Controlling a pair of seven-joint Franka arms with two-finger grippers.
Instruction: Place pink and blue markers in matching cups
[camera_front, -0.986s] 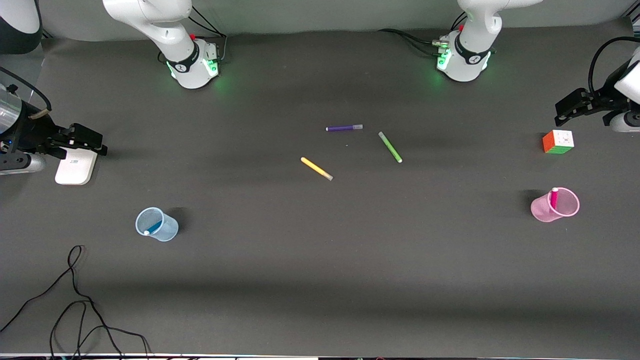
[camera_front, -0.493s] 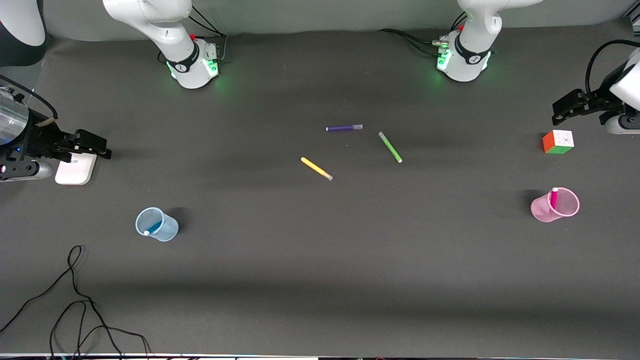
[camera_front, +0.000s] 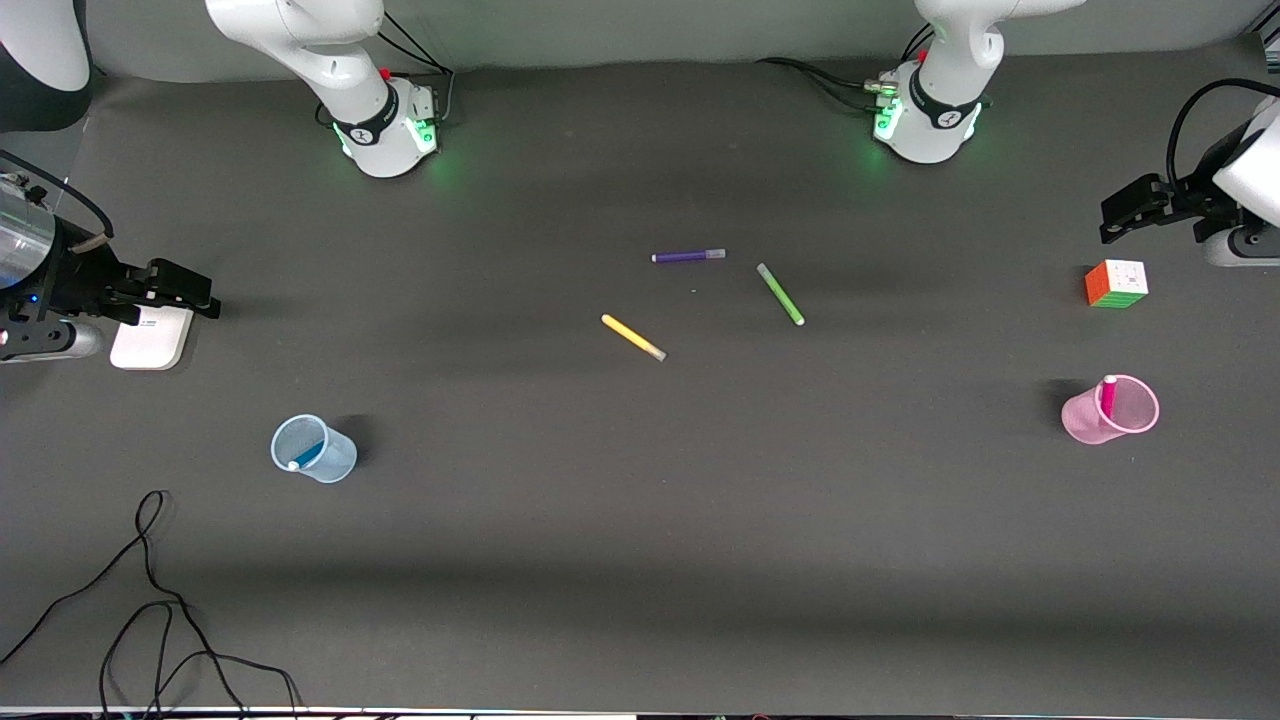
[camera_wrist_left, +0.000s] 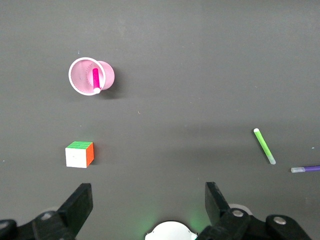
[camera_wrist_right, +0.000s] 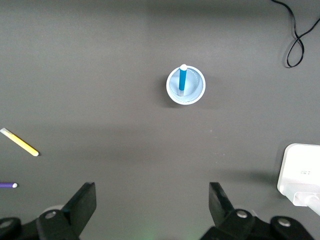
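Both markers already stand in matching cups, pink marker (camera_front: 1107, 396) in pink cup (camera_front: 1130, 424), blue marker (camera_front: 308, 454) in blue cup (camera_front: 335, 468), while left gripper (camera_wrist_left: 146, 202) and right gripper (camera_wrist_right: 150, 201) hang spread apart, empty, over opposite table ends

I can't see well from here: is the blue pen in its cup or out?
In. The blue marker stands inside the blue cup, its pale tip leaning at the rim.

Pink marker (camera_front: 1108, 397) in pale pink cup (camera_front: 1125, 419), blue marker (camera_front: 308, 455) in pale blue cup (camera_front: 330, 462) (both translucent)
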